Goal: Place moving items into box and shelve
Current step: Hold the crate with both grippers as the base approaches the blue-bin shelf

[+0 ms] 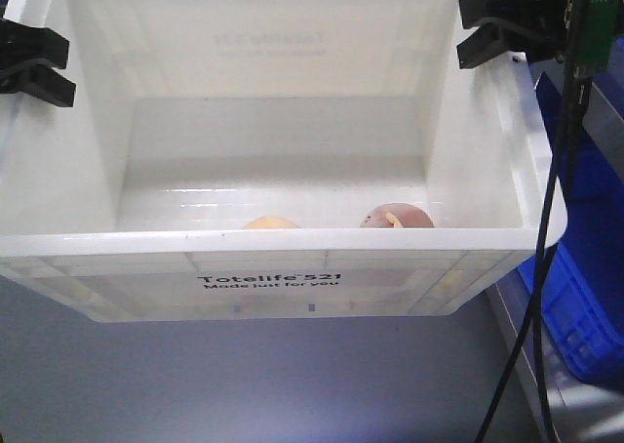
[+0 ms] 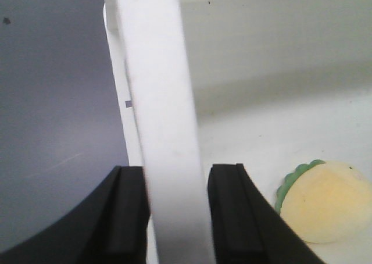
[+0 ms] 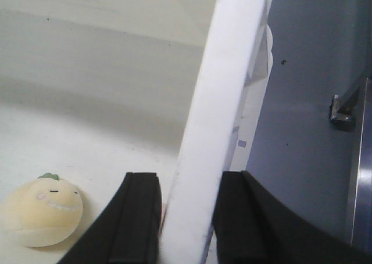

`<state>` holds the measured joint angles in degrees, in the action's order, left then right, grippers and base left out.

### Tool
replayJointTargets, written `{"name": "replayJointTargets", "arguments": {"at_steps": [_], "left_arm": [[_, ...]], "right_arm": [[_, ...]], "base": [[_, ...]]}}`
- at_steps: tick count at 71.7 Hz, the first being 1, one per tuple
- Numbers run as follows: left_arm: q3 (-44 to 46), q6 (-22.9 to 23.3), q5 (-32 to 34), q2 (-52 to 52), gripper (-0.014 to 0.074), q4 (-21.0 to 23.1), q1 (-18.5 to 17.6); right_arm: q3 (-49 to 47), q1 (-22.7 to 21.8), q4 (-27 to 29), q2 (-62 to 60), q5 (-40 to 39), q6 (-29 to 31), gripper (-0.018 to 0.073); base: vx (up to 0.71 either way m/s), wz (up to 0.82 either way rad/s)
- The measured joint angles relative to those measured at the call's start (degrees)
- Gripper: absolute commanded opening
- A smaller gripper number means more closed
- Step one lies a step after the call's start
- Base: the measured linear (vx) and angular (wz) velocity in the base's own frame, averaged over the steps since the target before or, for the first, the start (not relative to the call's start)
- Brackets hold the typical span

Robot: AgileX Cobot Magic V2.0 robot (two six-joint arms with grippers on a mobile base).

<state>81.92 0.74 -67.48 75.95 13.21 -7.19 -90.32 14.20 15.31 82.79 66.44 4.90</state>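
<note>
The white box (image 1: pixel 263 277) with black "Totelife 521" print fills the front view, held at both side rims. My left gripper (image 1: pixel 34 62) is shut on the left rim (image 2: pixel 160 101), one finger on each side of the wall (image 2: pixel 174 217). My right gripper (image 1: pixel 492 28) is shut on the right rim (image 3: pixel 229 89) in the same way (image 3: pixel 186 217). Two moving items lie inside against the near wall: a pale cream lump (image 1: pixel 271 222) (image 2: pixel 325 203) (image 3: pixel 43 211) and a reddish-brown lump with a yellow stripe (image 1: pixel 398 217). Both are mostly hidden by the near wall in the front view.
A blue plastic bin (image 1: pixel 575 297) stands to the right of the box. Black cables (image 1: pixel 546 267) hang down past the box's right corner. A grey surface (image 1: pixel 244 384) lies below the box. A metal bracket (image 3: pixel 343 110) shows outside the right wall.
</note>
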Motion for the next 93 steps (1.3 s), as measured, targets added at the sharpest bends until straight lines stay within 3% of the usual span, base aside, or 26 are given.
{"name": "replayJointTargets", "arguments": {"at_steps": [93], "left_arm": [[0.00, 0.00, 0.00, 0.00, -0.0027, 0.00, 0.00]], "right_arm": [[0.00, 0.00, 0.00, 0.00, 0.05, 0.00, -0.0012]], "base": [[0.44, 0.07]]}}
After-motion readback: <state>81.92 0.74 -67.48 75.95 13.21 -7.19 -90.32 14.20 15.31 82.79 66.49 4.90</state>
